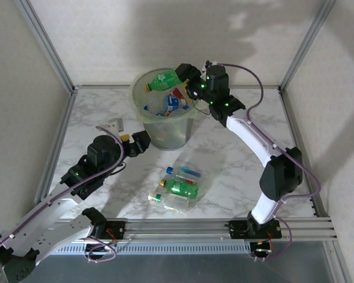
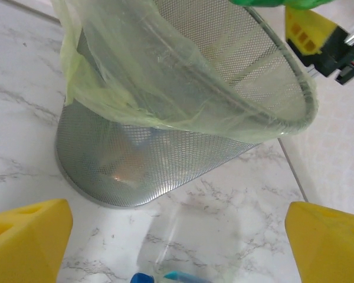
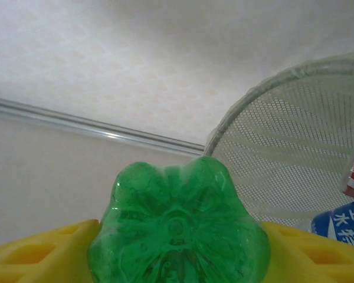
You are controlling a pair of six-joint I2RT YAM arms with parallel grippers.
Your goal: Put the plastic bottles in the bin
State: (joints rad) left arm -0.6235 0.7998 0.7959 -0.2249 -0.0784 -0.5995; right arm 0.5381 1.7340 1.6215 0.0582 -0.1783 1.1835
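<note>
Right hand (image 1: 186, 75) gripped green bottle (image 3: 177, 236) by its base over the bin (image 1: 140, 112) — light, slick, crushable; mid-body would probably hold surer. Left hand (image 2: 177, 239) stood open, empty.

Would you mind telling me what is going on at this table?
The right gripper holds a green plastic bottle by its base over the round mesh bin lined with a pale-green bag, which already contains several bottles. The left gripper is open beside the bin. A few more bottles lie on the marble table.
</note>
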